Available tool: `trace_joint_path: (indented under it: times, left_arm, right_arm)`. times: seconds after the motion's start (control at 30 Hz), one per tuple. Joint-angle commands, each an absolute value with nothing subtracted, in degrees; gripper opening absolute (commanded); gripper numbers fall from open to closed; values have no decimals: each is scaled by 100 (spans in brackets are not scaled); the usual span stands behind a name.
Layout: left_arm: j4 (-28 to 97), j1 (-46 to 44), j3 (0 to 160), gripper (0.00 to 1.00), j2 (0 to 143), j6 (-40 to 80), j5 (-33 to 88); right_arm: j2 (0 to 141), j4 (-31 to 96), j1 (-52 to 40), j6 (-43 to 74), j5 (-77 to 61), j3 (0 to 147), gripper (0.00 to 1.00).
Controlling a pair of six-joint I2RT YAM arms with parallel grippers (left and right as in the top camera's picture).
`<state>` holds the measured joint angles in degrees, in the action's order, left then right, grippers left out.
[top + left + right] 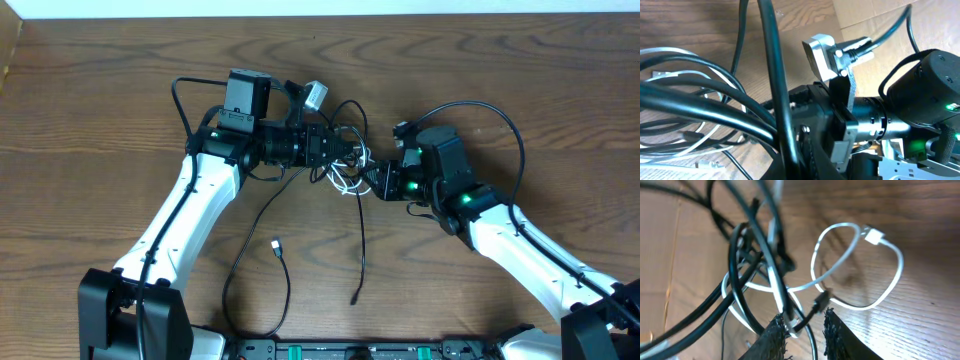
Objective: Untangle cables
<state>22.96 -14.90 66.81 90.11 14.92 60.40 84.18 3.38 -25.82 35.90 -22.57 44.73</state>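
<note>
We see the cables (pixel 350 165) bunched in a small knot held up above the table (pixel 500 60), right between the two arms, which have closed in from either side, presumably so each can take a different strand and draw it outward. The right gripper (pixel 805 330) is slightly parted, and a thin black cord (pixel 812 311) runs through the gap without being pinched; we read this as lining up a grasp. Just beyond it, the white cord (pixel 872 235) lies in an open loop, crossing under the black strands. The left gripper (pixel 338 150) is buried in the bundle, and we cannot tell whether it holds anything. Two loose black tails (pixel 361 240) trail toward the arm bases, already clear of the knot.
</note>
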Motion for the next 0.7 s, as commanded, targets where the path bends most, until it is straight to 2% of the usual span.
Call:
trace_joint_path:
  times: [0.0,0.23,0.43,0.67]
  left_arm:
    - [2281,-1496,6759,8,8862,1378,6410]
    - [2259,-1496,6759,8,8862,1400,6842]
    - [2261,-1498,6759,8,8862,1400,6842]
    - [2231,-1579,6759,8,8862,1422,7000]
  right_arm:
    - [8510,270,-2644,4104,-1835,4521,24]
    - [8661,56,-2777,4436,-1957,4521,24]
    - [8659,-784,-2781,4434,-2779,4521,27]
    - [8694,-928,-2790,4519,-2403,4521,29]
